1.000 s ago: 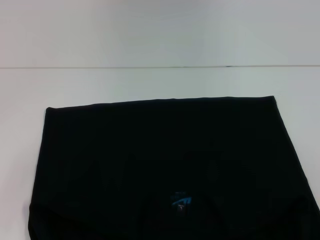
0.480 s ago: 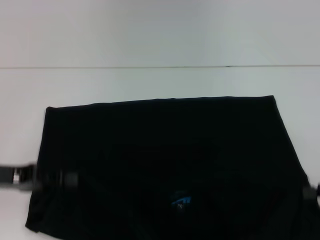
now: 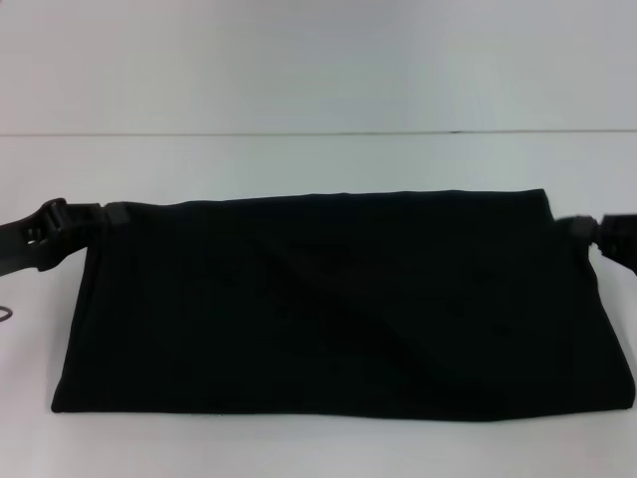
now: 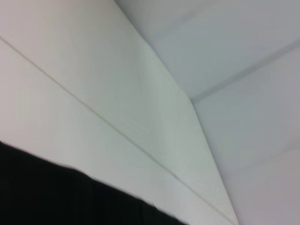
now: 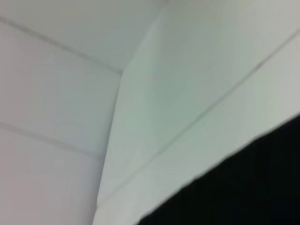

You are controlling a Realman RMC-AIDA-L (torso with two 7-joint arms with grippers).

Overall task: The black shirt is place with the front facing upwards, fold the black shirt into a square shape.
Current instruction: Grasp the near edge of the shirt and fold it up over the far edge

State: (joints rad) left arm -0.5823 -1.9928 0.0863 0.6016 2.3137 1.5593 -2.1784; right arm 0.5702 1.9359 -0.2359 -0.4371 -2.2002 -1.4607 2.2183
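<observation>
Two grippers sit at the far corners of the large black cloth shirt point(image 3: 338, 304) on the white table point(image 3: 318, 164): left gripper point(image 3: 100, 217), then right gripper point(image 3: 577, 227), each apparently pinching a corner. Since a second ago, the near edge got folded back, hiding the blue label.

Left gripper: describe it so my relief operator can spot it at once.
Find the white table and the black shirt spread across it. Follow the shirt's far edge to its left corner: the left gripper is there. Unlike the cloth it is jointed metal, and the right gripper sits at the opposite corner.
</observation>
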